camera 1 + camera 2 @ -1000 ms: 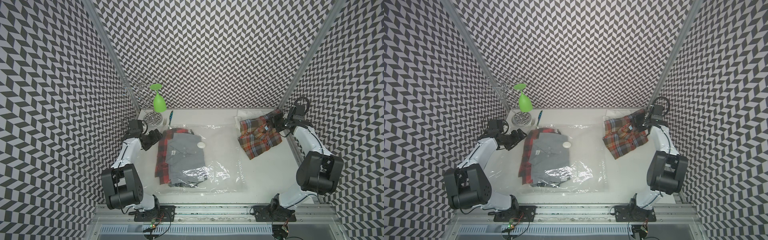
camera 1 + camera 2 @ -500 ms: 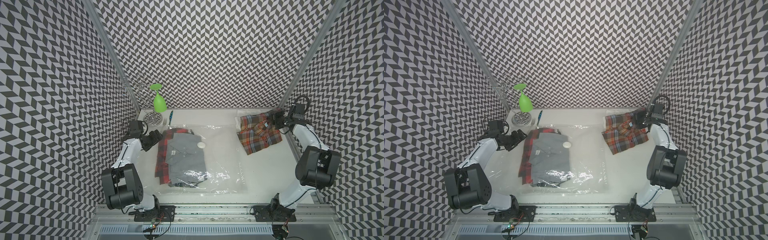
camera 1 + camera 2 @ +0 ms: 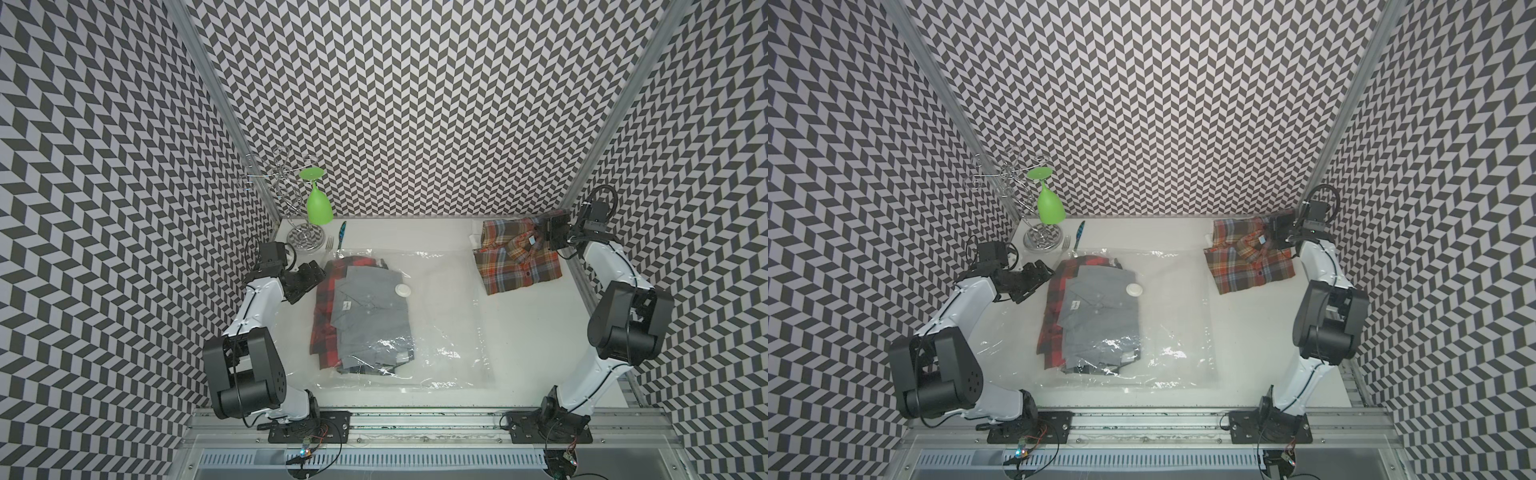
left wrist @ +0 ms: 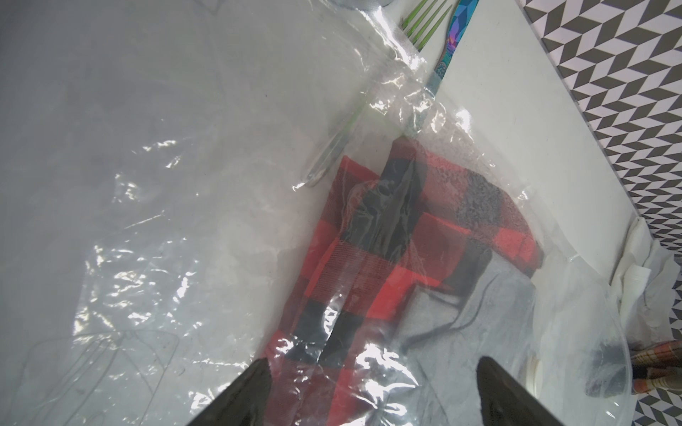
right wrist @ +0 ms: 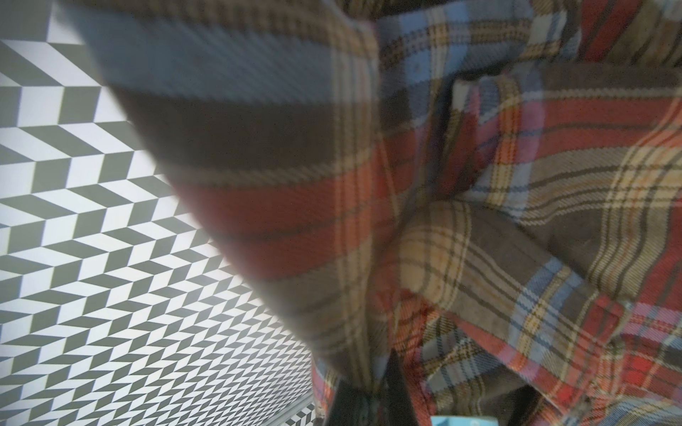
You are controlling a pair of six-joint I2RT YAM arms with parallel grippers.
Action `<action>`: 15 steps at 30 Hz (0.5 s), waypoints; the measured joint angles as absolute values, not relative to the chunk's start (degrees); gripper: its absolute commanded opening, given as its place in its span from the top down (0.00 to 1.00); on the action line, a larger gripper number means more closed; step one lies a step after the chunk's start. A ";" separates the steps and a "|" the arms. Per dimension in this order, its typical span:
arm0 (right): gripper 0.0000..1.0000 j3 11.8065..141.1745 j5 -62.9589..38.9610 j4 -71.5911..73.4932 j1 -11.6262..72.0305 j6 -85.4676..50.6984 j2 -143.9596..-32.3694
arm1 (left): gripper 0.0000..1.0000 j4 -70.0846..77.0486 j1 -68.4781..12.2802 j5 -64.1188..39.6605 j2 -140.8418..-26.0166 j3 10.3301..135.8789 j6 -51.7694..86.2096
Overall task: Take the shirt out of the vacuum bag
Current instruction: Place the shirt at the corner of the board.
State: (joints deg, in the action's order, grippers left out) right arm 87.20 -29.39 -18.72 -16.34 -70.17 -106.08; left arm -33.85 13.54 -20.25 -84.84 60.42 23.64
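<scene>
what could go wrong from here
The right gripper is shut on the orange plaid shirt by the back wall; moving it that way may bunch it there. The open left gripper hangs over the red-black checked shirt inside the clear plastic vacuum bag; closing may pinch only film. The metal fork has its handle under the bag's corner and may get dragged.
</scene>
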 measured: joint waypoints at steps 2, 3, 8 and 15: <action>1.00 88.18 -29.39 -18.33 -16.36 -70.63 -106.94 | 0.11 -33.85 13.54 -20.25 -84.84 60.40 23.64; 1.00 88.51 -29.39 -18.04 -16.38 -70.85 -107.26 | 0.11 -33.87 13.54 -20.25 -84.84 60.36 23.64; 1.00 91.61 -29.41 -17.32 -16.49 -71.79 -109.91 | 0.11 -33.85 13.54 -20.21 -84.84 59.94 23.64; 1.00 92.20 -29.41 -15.77 -16.58 -72.95 -111.74 | 0.11 -33.65 13.54 -20.23 -84.84 59.88 23.64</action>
State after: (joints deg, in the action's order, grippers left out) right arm 92.20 -29.41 -15.77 -16.58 -72.95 -111.74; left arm -33.65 13.54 -20.23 -84.84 59.88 23.64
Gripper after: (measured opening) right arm 0.068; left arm 0.890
